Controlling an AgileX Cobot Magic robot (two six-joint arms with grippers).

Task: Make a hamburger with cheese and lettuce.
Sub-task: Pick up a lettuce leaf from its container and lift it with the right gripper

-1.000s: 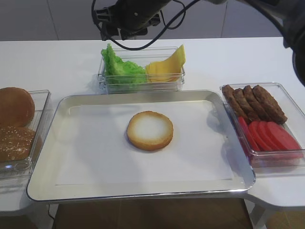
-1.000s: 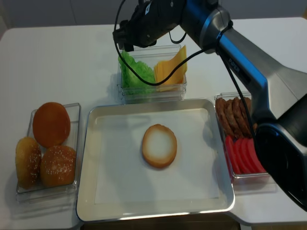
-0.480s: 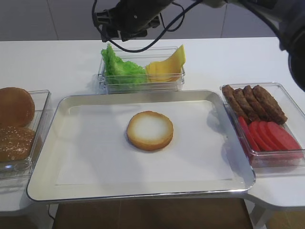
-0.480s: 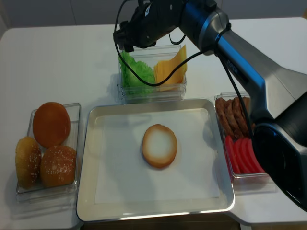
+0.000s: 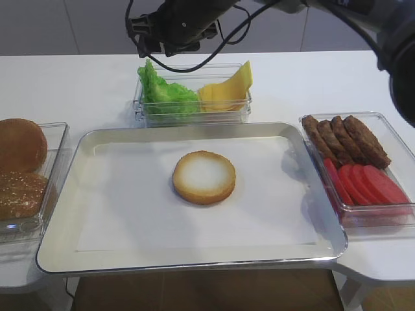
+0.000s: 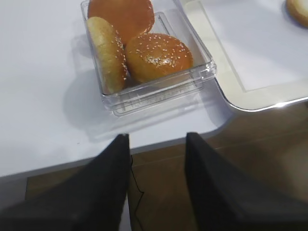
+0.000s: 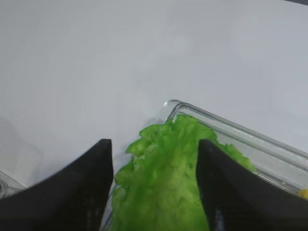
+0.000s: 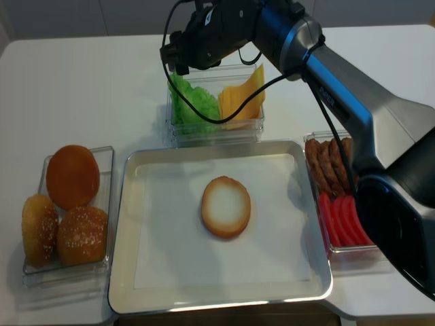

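While I hover over the back box, this is what I see.
Lettuce (image 7: 166, 183): in the clear box (image 5: 194, 113) behind the tray (image 5: 91, 146), left of the cheese (image 5: 227, 87). It looks light, floppy and easily torn, so I'd pinch a ruffled top edge.
Bun (image 5: 203, 176): bare, mid-tray.
Right gripper (image 7: 154, 178): fingers spread, straddling the lettuce from above, gripping nothing.
Left gripper (image 6: 156, 183): spread, empty, near the bun tops (image 6: 144, 50).
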